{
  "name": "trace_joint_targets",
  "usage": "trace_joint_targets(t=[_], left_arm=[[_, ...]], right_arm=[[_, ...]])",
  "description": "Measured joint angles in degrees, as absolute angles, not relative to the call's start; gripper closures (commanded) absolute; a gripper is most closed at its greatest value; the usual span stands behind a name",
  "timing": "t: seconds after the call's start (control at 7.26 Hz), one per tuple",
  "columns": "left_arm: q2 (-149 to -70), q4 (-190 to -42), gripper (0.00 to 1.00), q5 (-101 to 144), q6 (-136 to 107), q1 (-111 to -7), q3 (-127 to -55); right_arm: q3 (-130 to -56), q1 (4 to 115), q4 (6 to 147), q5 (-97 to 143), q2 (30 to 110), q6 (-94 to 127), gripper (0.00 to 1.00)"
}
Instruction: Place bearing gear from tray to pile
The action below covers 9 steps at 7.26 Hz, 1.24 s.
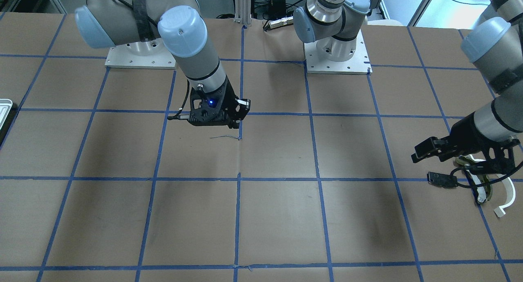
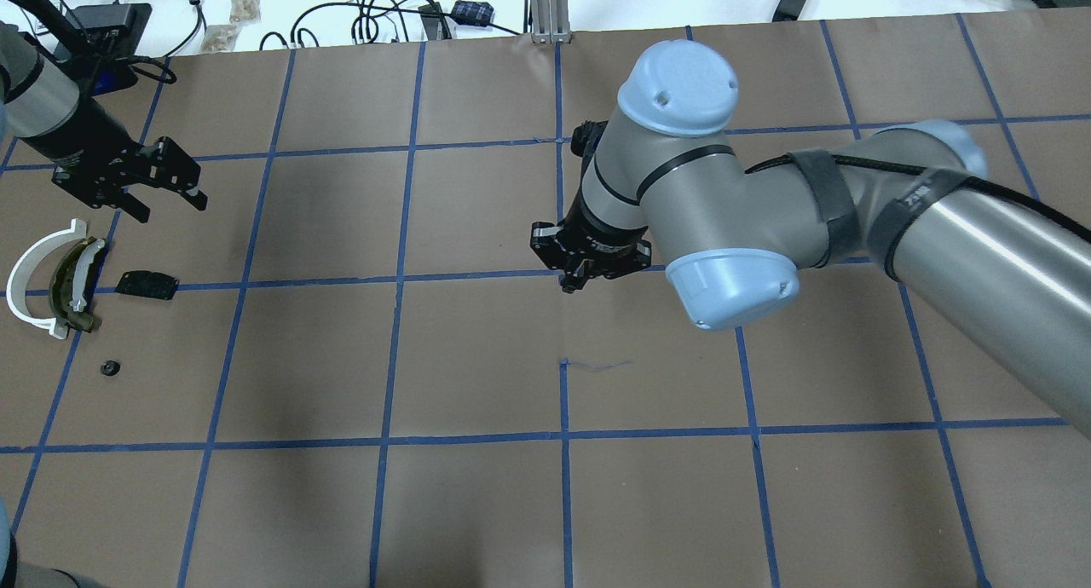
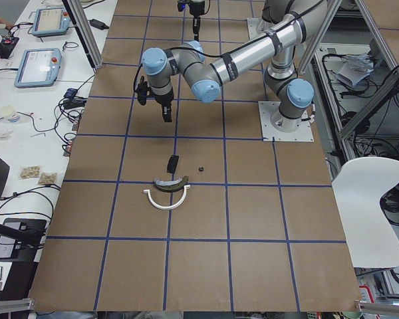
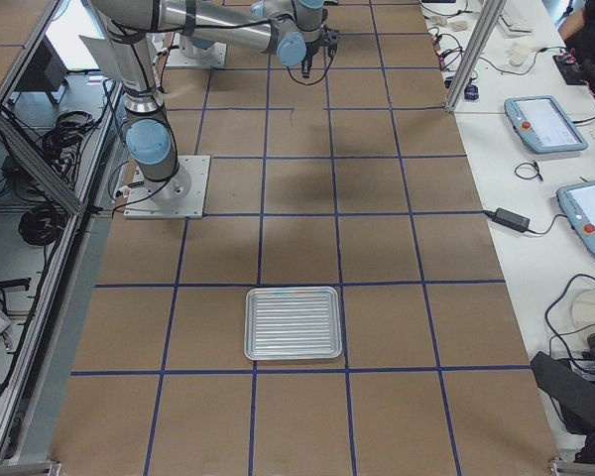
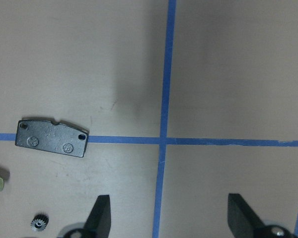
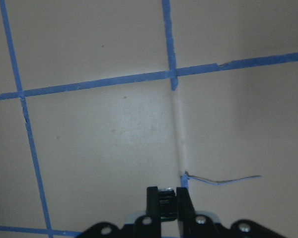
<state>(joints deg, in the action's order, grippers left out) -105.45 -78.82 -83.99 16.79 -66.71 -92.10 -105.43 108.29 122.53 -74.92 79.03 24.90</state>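
The small dark bearing gear [image 2: 109, 367] lies on the paper beside the pile, and it also shows in the left wrist view [image 5: 38, 222]. The pile holds a white arc [image 2: 25, 273], an olive-and-white curved piece [image 2: 72, 285] and a black plate [image 2: 147, 284]. My left gripper [image 2: 169, 204] hovers to one side of the plate [image 5: 52, 139], open and empty. My right gripper [image 2: 569, 283] hangs over the table's middle, with its jaws close together [image 6: 167, 196]. The silver tray [image 4: 293, 322] lies empty at the table's far right end.
Brown paper with a blue tape grid covers the table. A loose thread of tape [image 2: 597, 366] lies near the middle. The two arm bases [image 1: 337, 53] stand at the robot's side. Cables and devices lie beyond the far edge [image 2: 383, 13].
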Motion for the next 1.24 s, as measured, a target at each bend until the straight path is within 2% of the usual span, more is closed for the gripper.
trace_joint_targets(t=[0.41, 0.69, 0.96, 1.24], left_arm=[[-106.3, -77.7, 0.15, -83.0, 3.1, -76.3, -92.2], [-106.7, -77.1, 0.16, -83.0, -1.0, -79.5, -92.4], [-106.9, -77.0, 0.16, -83.5, -4.9, -83.0, -93.6], [-105.6, -76.5, 0.16, -85.5, -11.1, -89.1, -98.0]], right_arm=[[-104.7, 107.4, 126.0, -73.9, 78.4, 24.6, 0.0], [-104.3, 101.1, 122.9, -73.7, 83.1, 18.6, 0.0], [-100.2, 95.9, 110.9, -82.5, 89.9, 12.2, 0.0], [-94.4, 94.6, 99.5, -92.2, 92.1, 10.6, 0.0]])
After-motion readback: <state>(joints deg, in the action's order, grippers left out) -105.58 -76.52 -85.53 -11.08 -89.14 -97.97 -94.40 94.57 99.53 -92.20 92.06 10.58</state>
